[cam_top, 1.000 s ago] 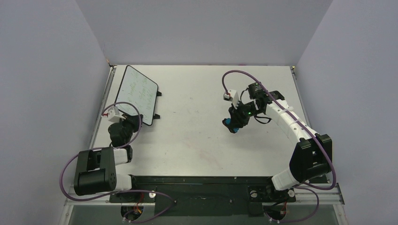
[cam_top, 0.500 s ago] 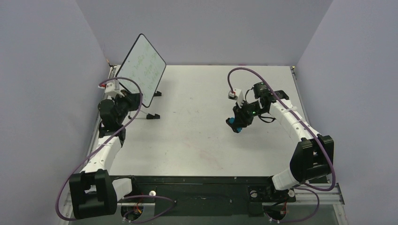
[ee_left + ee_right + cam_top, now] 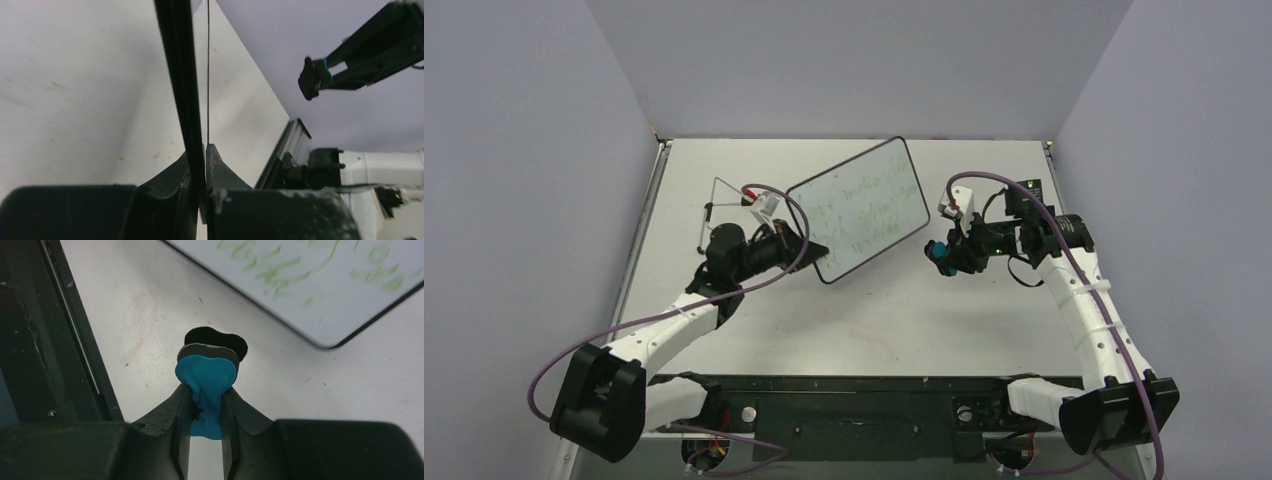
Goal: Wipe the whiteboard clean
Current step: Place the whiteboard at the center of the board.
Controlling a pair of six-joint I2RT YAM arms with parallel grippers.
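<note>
Board (image 3: 864, 208) now up from 10 o'clock to centre, clamped in left gripper (image 3: 812, 250). Right gripper (image 3: 944, 253) pinches eraser (image 3: 206, 376) at board's 3 o'clock. Wiping likely next.

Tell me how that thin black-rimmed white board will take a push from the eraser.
Probably stiff: the thin black-rimmed whiteboard looks flat, unsagging, though the left gripper pinches only one edge. Likely light: that small pinch carries it aloft. It may pivot or slip under the blue eraser block, since the grip sits at the board's lower left edge.
</note>
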